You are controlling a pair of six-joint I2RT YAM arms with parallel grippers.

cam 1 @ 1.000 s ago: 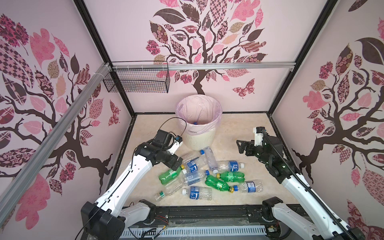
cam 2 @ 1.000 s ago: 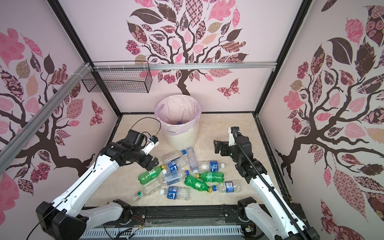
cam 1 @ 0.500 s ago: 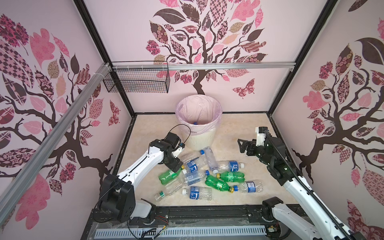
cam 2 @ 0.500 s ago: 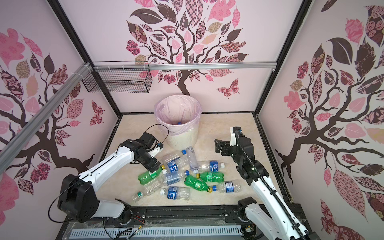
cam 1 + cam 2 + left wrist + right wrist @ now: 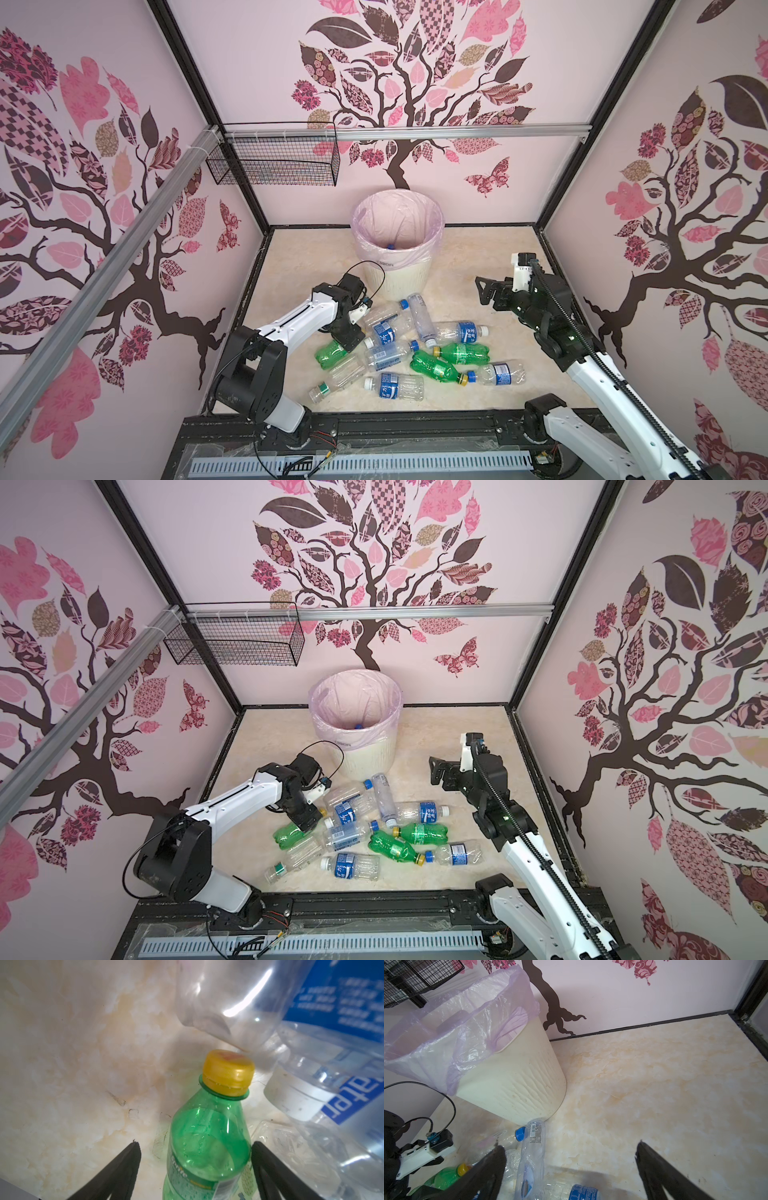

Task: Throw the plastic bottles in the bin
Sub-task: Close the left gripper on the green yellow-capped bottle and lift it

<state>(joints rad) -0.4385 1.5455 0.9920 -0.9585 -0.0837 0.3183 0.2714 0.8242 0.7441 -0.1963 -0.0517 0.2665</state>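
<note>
Several plastic bottles lie in a pile on the marble floor in front of the bin, a cream ribbed basket with a pink liner. One blue cap shows inside it. My left gripper is down at the pile's left edge, open, straddling a green bottle with a yellow cap. One finger touches the bottle and the other stands apart. My right gripper hovers wide open right of the bin, holding nothing.
A black wire basket hangs on the back wall at the left, under an aluminium rail. Two more green bottles lie on the pile's right side. Pink walls close in three sides, and a black frame runs along the front.
My left gripper has come down onto the green bottle, and its jaws have narrowed around it. The right arm has barely shifted.
</note>
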